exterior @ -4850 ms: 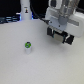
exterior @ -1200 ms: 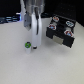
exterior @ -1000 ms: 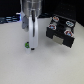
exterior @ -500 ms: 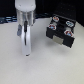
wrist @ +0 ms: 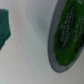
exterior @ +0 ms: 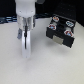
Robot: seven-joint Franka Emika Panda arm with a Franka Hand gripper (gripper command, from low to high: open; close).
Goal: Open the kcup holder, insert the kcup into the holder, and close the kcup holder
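The tabletop [exterior: 55,67] is a plain white surface that fills most of the exterior view, with a dark, blurred background strip along the far edge of the scene. The room behind shows only as black and bluish shapes, too soft to name.

The drawer unit [exterior: 60,31] sits on the tabletop toward the exterior view's right. It is a black box turned at an angle, with light labels on its front panels and small red and white marks on top. From this view I cannot tell for certain whether its drawer is pulled out.

The white arm reaches straight down at the exterior view's left, well apart from the drawer unit. The claw [exterior: 25,44] hangs low over the tabletop, its long pale body [exterior: 27,47] pointing downward and seen edge-on. Whether it is open or closed around anything cannot be told from this view; the fingers are hidden behind the body.

In the wrist view the pod [wrist: 67,35] appears very close, showing a green top with a grey rim, lying on the white surface. A second green shape [wrist: 4,27] sits at the picture's edge, too blurred to identify.
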